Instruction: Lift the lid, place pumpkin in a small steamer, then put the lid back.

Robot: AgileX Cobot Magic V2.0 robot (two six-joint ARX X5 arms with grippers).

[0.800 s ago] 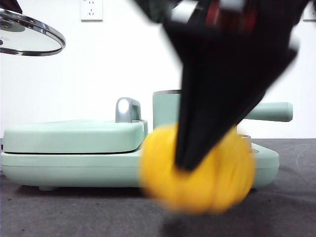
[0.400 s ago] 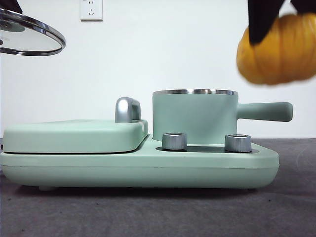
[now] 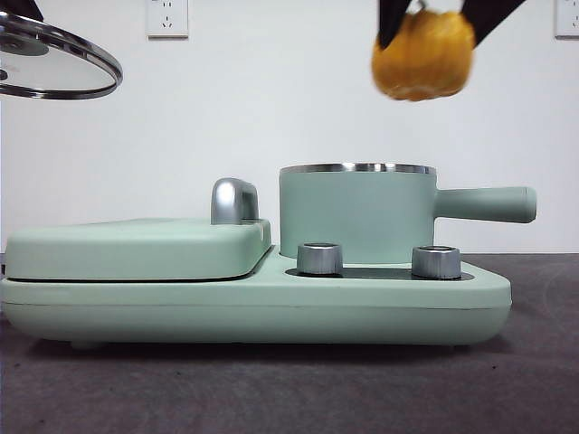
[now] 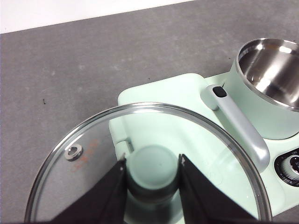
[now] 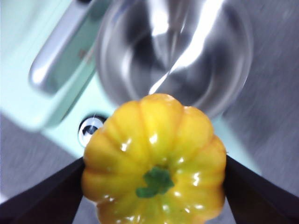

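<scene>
My right gripper [image 3: 425, 16] is shut on the yellow-orange pumpkin [image 3: 423, 55] and holds it high in the air, above and slightly right of the small steamer [image 3: 357, 212]. In the right wrist view the pumpkin [image 5: 154, 161] sits between the jaws with its green stem showing, and the steamer's open steel bowl [image 5: 175, 51] lies just beyond it. My left gripper [image 4: 153, 170] is shut on the mint knob of the glass lid [image 4: 93, 149]. That lid [image 3: 54, 63] hangs raised at the upper left of the front view, over the griddle side.
The steamer stands on a mint-green cooker base [image 3: 253, 307] with two chrome dials [image 3: 319, 259]. A flat griddle cover [image 3: 136, 246] with a chrome handle [image 3: 233, 201] fills the base's left half. The steamer's long handle [image 3: 484, 203] points right. Grey tabletop surrounds the appliance.
The right gripper has lifted the pumpkin from the table in front of the cooker up to the top right, then moved it left toward the steamer. The lid stays held in place.
</scene>
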